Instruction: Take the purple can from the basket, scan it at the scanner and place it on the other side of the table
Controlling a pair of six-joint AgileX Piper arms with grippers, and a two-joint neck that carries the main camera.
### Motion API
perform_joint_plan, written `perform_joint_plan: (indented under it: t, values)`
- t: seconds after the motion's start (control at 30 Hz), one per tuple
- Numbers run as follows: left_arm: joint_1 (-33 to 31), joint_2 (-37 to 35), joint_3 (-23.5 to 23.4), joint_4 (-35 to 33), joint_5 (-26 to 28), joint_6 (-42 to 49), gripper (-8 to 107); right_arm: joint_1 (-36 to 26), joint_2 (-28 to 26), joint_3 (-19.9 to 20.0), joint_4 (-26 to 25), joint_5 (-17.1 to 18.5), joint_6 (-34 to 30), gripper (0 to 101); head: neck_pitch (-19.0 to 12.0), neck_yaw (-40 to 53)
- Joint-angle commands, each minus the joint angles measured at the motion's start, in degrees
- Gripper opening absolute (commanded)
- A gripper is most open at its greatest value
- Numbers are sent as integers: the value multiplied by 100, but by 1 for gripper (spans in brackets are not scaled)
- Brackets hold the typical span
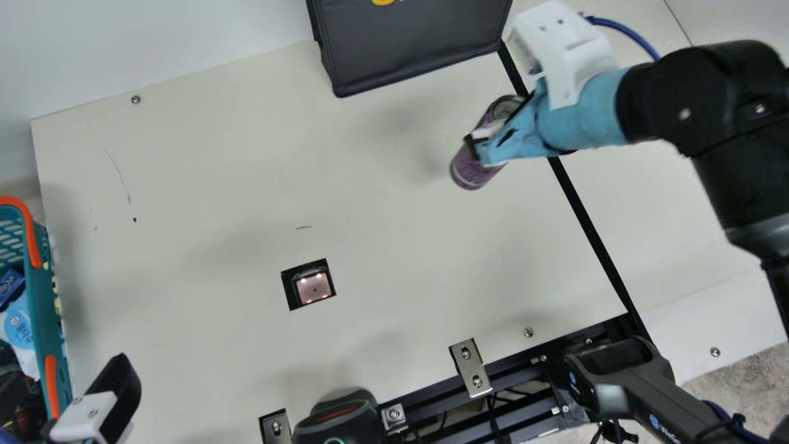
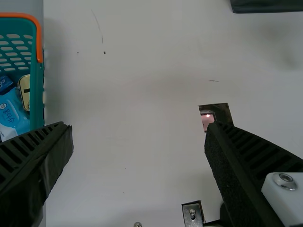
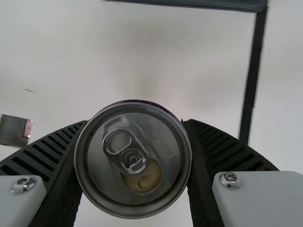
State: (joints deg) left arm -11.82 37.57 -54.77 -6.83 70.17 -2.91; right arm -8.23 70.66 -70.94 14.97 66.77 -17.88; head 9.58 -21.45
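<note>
Along the near edge of the table (image 1: 203, 185), a black metal frame (image 1: 524, 364) is seen, with a rounded black device (image 1: 336, 425) beside it and part of the robot's black right arm farther to the right. At the near left corner, the left gripper (image 1: 114, 398) is held with its fingers spread wide, and nothing is gripped between them. Just past the left edge, a teal basket (image 1: 38, 271) with orange handles is placed; a blue and white packet (image 1: 20, 327) and, in the left wrist view, a yellow tin (image 2: 24, 92) are contained in it. Farther in from the near edge, a small lit window (image 1: 314, 287) is set into the tabletop. Beyond that and to the right, near a black strip (image 1: 582, 206), the purple can (image 1: 471, 169) is clasped by the right gripper (image 1: 487, 145), its sides pressed between the two fingers. The can's lid, with its pull tab (image 3: 127, 151), is faced toward the right wrist camera; the tabletop is not touched by the base. At the far side, a dark bag (image 1: 407, 43) is stood on the table
</note>
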Motion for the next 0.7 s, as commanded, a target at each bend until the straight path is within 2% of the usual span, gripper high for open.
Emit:
perform_joint_plan:
  t: [0.0,0.17,0.3,0.47,0.67]
  values:
    - [0,0,0,0,0,0,90,-1186,177,-81,221,22,-1223,0,-166,-13]
    - [0,0,0,0,0,0,90,-1990,705,-392,354,-56,-2026,0,-166,-13]
    - [0,0,0,0,0,0,90,-2346,1145,-692,342,-202,-2367,0,-166,-13]
    - [0,0,0,0,0,0,90,-2535,1706,-1133,161,-452,-2416,0,-166,-13]
    - [0,0,0,0,0,0,90,-2498,2398,-1792,-185,-665,-2074,0,-166,-13]
